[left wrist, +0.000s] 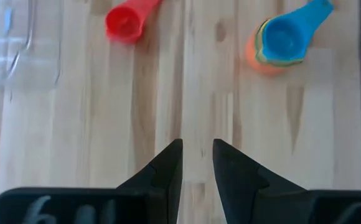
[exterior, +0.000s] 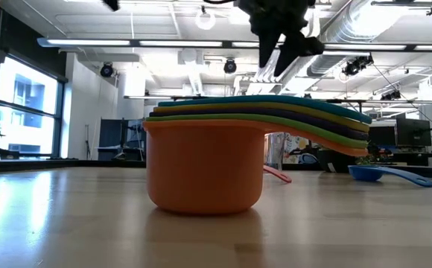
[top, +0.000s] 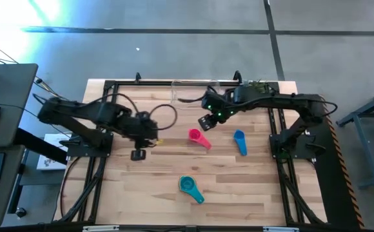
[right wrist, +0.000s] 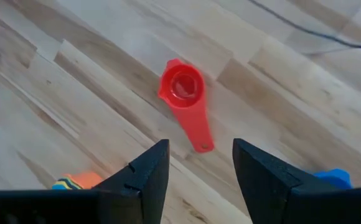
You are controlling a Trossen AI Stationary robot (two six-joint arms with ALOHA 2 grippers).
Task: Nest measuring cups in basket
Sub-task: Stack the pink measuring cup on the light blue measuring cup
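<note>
A red-pink measuring cup (top: pixel 198 137) lies on the wooden table near its middle, bowl up. My right gripper (top: pixel 206 122) hangs open above it, and in the right wrist view the cup (right wrist: pixel 183 93) shows just beyond the fingers. A blue cup (top: pixel 240 142) lies to its right. A nested stack, teal on top (top: pixel 190 188) and orange at the bottom (exterior: pixel 205 160), stands near the front edge. The clear basket (top: pixel 196 95) stands at the far edge. My left gripper (top: pixel 145 136) hangs over bare wood left of the middle, its fingers (left wrist: pixel 168 165) a narrow gap apart with nothing between them.
Dark frame rails (top: pixel 97 174) run along the table's left and right sides. A small green plant (top: pixel 259 84) stands at the far edge right of the basket. Bare wood lies between the stack and the front edge.
</note>
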